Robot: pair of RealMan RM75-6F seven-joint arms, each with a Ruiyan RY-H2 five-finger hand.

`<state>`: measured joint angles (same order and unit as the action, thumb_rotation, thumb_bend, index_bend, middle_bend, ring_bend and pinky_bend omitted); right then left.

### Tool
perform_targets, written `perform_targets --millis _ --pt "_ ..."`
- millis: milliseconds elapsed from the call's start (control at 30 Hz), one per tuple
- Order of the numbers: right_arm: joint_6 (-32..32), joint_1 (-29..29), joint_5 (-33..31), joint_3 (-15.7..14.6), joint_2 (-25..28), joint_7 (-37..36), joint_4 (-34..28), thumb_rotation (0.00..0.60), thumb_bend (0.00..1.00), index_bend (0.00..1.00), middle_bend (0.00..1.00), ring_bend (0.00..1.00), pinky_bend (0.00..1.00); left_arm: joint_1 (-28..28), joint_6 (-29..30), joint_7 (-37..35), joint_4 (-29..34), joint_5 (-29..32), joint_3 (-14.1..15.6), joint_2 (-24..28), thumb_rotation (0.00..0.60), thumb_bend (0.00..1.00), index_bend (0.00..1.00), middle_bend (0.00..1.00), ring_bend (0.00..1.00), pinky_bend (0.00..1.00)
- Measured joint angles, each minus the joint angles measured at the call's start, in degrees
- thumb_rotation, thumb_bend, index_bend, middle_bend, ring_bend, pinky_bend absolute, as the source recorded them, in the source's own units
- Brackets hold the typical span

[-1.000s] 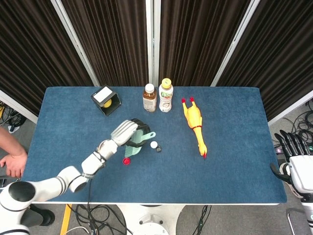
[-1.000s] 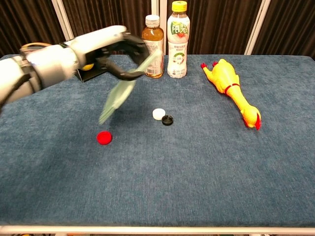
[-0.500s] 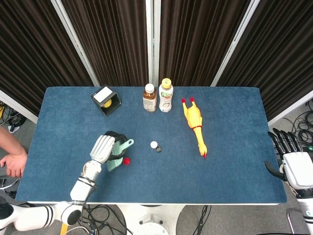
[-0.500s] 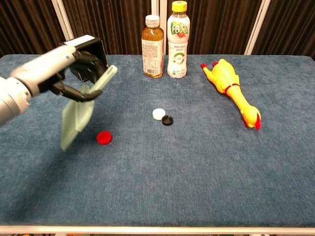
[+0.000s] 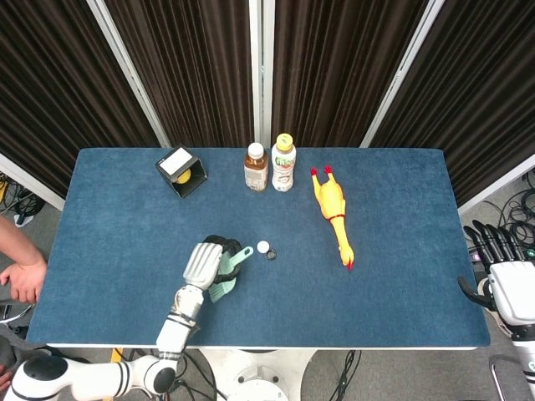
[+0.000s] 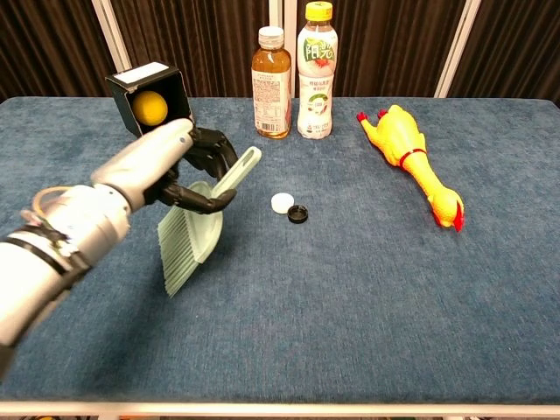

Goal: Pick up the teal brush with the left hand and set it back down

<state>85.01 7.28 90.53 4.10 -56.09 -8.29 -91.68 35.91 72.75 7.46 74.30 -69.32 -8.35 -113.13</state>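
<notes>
The teal brush hangs tilted above the table's front left part, bristles down and handle pointing up to the right. My left hand grips it around the neck, fingers curled over the handle. From above, the brush shows beside the same left hand, just left of the two small caps. My right hand sits off the table's right edge with its fingers spread and nothing in them; the chest view does not show it.
A white cap and a black cap lie mid-table. Two bottles stand at the back. A yellow rubber chicken lies on the right. A black box with a yellow ball sits back left.
My left hand has swung the brush left and then back toward the middle, nearer the caps. The red cap seen earlier is now hidden. The right hand has barely shifted.
</notes>
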Motion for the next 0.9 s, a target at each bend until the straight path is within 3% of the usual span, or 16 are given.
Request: perform_targets --millis 267,500,700,900 --pt "0.3 -0.1 0.0 -0.1 -0.2 -0.5 0.3 0.600 0.22 0.00 0.04 0.00 0.00 2.5 -1.3 -0.6 -8.3 -1.3 -4.0 -7.2 0.600 0.45 0.50 0.56 0.38 0.29" --pt "0.2 -0.1 -0.4 -0.1 -0.3 -0.5 0.4 0.600 0.22 0.00 0.04 0.00 0.00 8.7 -5.1 -1.3 -15.8 -2.0 -10.0 -12.4 0.600 0.45 0.50 0.56 0.38 0.29" --pt "0.0 0.0 -0.6 0.0 -0.3 -0.5 0.5 0.600 0.22 0.00 0.04 0.00 0.00 14.4 -9.2 -1.5 -21.3 -1.2 -14.5 -15.9 0.600 0.45 0.50 0.56 0.38 0.29" --pt "0.1 -0.2 -0.9 0.0 -0.1 -0.6 0.6 0.600 0.22 0.00 0.04 0.00 0.00 19.3 -11.9 -2.3 -22.7 1.0 -17.1 -16.8 0.600 0.45 0.50 0.56 0.38 0.29"
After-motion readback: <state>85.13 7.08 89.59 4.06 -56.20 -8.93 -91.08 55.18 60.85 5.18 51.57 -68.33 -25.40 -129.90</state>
